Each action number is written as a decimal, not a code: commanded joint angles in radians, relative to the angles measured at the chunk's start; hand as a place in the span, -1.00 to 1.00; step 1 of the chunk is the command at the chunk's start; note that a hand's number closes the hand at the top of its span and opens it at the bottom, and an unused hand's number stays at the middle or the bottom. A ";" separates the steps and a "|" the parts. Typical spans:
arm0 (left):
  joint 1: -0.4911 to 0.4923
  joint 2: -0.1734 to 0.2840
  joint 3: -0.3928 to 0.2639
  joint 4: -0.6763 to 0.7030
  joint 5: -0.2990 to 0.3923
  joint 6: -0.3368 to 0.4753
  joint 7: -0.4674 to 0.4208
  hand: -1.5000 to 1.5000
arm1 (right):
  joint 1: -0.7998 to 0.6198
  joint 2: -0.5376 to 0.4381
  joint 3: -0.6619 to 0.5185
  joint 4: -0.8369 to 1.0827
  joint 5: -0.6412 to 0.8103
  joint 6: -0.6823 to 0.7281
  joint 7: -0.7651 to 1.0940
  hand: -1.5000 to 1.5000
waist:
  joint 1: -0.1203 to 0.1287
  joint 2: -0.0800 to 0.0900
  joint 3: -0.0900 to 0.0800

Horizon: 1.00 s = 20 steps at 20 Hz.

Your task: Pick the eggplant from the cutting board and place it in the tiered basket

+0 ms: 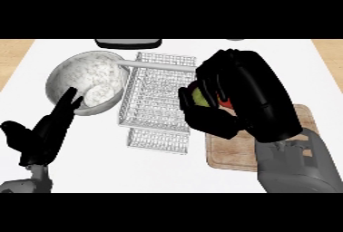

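Holding the eggplant (pixel 198 96), your right hand (pixel 231 97) has its fingers and thumb curled round it, so only a sliver of yellow-green and red shows between them; the rest is hidden by the hand. The hand is lifted off the cutting board (pixel 231 154), which lies below and behind its wrist, nearer to you, with nothing visible on its bare part.

Just beyond the fingertips, on the side away from the forearm, stands the tiered basket (pixel 155 97), a white wire rack whose near edge the fingers seem to overlap. Whether they touch the wire, you cannot tell from this view. To the left of the basket sits a grey bowl (pixel 74 74) on the worktop (pixel 100 167), and a dark object (pixel 128 43) shows at the far edge.

Your left hand (pixel 41 133) rests open near the lower left, fingers up, well apart from the work.

By the look of it, the pick is done and you are in the carry. The next move calls for bringing the hand fully over the basket's tray, lowering it, and then opening the fingers so the eggplant settles inside the wire walls rather than on the rim.
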 commanded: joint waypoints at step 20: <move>-0.024 -0.031 0.039 0.052 -0.029 -0.040 0.013 0.00 | -0.163 0.171 0.077 0.566 0.183 -0.279 -0.113 1.00 | -0.001 0.006 -0.003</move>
